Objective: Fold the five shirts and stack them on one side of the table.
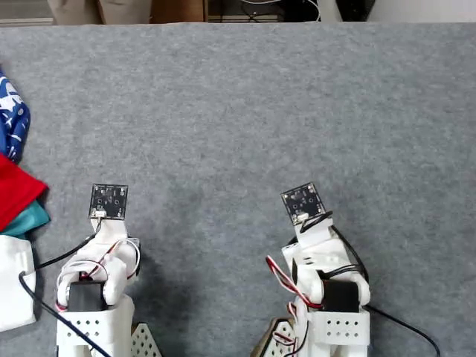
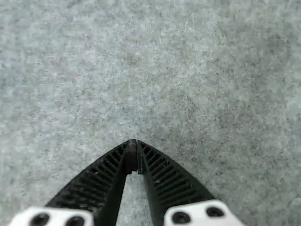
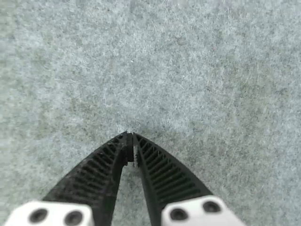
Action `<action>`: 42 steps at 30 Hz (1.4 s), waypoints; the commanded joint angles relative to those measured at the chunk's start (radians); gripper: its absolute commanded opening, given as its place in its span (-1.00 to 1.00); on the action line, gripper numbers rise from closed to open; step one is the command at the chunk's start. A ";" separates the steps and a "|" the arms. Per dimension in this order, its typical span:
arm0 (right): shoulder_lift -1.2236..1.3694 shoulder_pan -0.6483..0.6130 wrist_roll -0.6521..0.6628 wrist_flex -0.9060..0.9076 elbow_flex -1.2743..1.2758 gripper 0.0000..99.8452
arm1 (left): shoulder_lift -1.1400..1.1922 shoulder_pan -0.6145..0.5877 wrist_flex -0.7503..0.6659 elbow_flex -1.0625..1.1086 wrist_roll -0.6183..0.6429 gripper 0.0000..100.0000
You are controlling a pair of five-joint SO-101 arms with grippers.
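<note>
The left end effector (image 2: 132, 143) is pressed together, its ribbed black fingers (image 2: 96, 181) meeting at the tips with nothing between them. It hangs over bare grey counter (image 2: 188, 70). The right end effector (image 3: 130, 136) is pressed together in the same way (tips touching, a thin slit farther back) and also holds nothing, with grey felt beneath it.

From above, both arms stand along the counter's (image 1: 245, 97) near edge, folded back over their bases and well apart from each other. The left one is on the left and the right one on the right in this view.

The shirts lie in a loose pile at the counter's left edge as seen from above, partly cut off by the picture. A blue shirt (image 1: 11, 119) with white print lies farthest from the near edge. A red shirt (image 1: 16, 192) comes next, overlapping a teal shirt (image 1: 33, 217). A white shirt (image 1: 15, 279) lies closest to the near edge, just beside one arm (image 1: 100, 260), with a black cable (image 1: 30, 286) crossing it. The other arm (image 1: 323, 275) is well apart from the pile.
</note>
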 commanded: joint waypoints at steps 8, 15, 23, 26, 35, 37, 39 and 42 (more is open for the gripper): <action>-0.025 -0.013 -0.009 0.003 -0.004 -0.99 | -0.008 -0.121 -0.038 -0.457 -0.204 -0.96; -0.025 -0.010 -0.009 0.041 -0.127 -0.99 | -0.008 -0.644 -0.279 -0.638 -0.353 -0.96; -0.015 -0.015 -0.003 0.069 -0.552 -0.99 | 0.004 -1.054 -0.494 -0.718 -0.345 -0.96; 0.021 -0.067 -0.003 0.072 -0.694 -0.99 | 0.035 -1.094 -0.486 -0.726 -0.287 -0.96; 0.470 -0.176 -0.143 0.068 -1.089 -0.99 | 0.604 -1.158 -0.235 -1.128 -0.172 -0.88; 0.591 -0.209 -0.206 0.074 -1.190 -0.98 | 0.782 -1.162 -0.167 -1.250 -0.123 -0.75; 0.704 -0.257 -0.239 0.075 -1.274 -0.88 | 0.958 -1.160 -0.117 -1.366 -0.081 -0.62; 0.842 -0.344 -0.296 0.075 -1.366 -0.61 | 1.202 -1.160 -0.061 -1.521 -0.023 -0.53</action>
